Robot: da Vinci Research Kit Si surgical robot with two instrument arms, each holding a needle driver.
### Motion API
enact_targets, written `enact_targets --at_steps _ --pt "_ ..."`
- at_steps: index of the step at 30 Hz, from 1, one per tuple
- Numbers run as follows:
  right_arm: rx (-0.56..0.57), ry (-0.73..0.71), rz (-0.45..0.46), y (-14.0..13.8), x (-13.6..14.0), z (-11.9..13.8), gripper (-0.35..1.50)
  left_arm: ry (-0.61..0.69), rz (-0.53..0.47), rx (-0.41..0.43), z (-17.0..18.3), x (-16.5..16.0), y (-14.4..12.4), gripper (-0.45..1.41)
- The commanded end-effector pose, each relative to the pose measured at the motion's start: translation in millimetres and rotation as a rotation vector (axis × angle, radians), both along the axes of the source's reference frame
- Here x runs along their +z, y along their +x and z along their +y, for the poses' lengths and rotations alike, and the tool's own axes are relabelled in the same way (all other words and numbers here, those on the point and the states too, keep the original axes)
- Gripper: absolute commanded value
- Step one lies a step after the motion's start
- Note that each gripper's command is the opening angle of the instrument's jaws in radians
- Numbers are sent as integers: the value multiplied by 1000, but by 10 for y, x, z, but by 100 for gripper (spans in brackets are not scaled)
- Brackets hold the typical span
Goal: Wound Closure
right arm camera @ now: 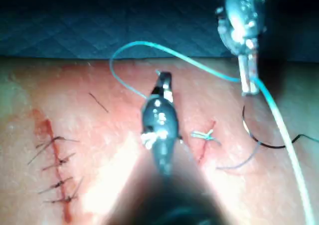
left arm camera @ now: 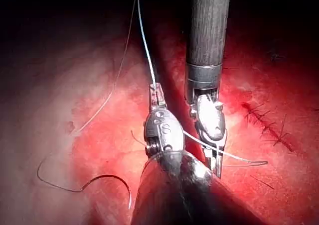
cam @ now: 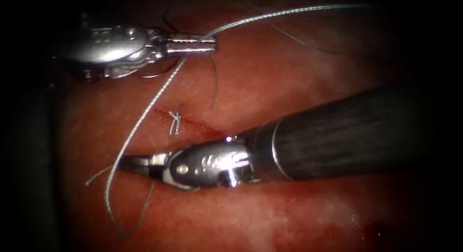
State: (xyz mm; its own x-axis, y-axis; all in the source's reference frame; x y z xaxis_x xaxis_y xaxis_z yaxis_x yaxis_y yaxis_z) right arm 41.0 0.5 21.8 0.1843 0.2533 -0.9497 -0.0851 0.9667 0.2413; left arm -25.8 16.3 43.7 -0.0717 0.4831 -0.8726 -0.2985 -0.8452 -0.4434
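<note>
A: Needle [left arm camera: 104,176]?
B: Loose on the tissue [cam: 289,78], apparently. Just a thin dark arc lying flat beside the left tool's wrist, in neither gripper. Hard to say whether the tip sits in the tissue.

A: Thread [cam: 289,11]?
B: Pale and long. Clamped in the left gripper [cam: 205,43], closed tight on it, above and left of the cut [cam: 202,126]. One stretch running off to the upper right, the other sweeping down and left to the right gripper [cam: 129,163].

A: Right gripper shut too?
B: Looks pinched on the same thread, down left of the cut, low over the tissue. Beyond it, a slack loop curling on the surface.

A: And the cut itself?
B: Short and slanted, red fluid along it. One knot [cam: 174,118] tied across near its left end, two short tails sticking out. Fine dark strand lying loose just above it.

A: Anything further out?
B: Row of dark stitches [right arm camera: 55,170] closing a separate cut, well apart from both tools.
</note>
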Motion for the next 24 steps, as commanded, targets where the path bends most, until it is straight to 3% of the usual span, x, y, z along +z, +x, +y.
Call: enact_targets --at_steps 1,15,24 --pt "4 6 11 8 4 -13 -35 6 -3 -8 -7 9 -5 -45" --pt "-18 34 100 49 -13 -33 -35 -13 -8 -65 29 49 -20 -45" --pt "12 48 187 47 -29 -31 -35 -41 -6 -66 35 87 -12 -45"
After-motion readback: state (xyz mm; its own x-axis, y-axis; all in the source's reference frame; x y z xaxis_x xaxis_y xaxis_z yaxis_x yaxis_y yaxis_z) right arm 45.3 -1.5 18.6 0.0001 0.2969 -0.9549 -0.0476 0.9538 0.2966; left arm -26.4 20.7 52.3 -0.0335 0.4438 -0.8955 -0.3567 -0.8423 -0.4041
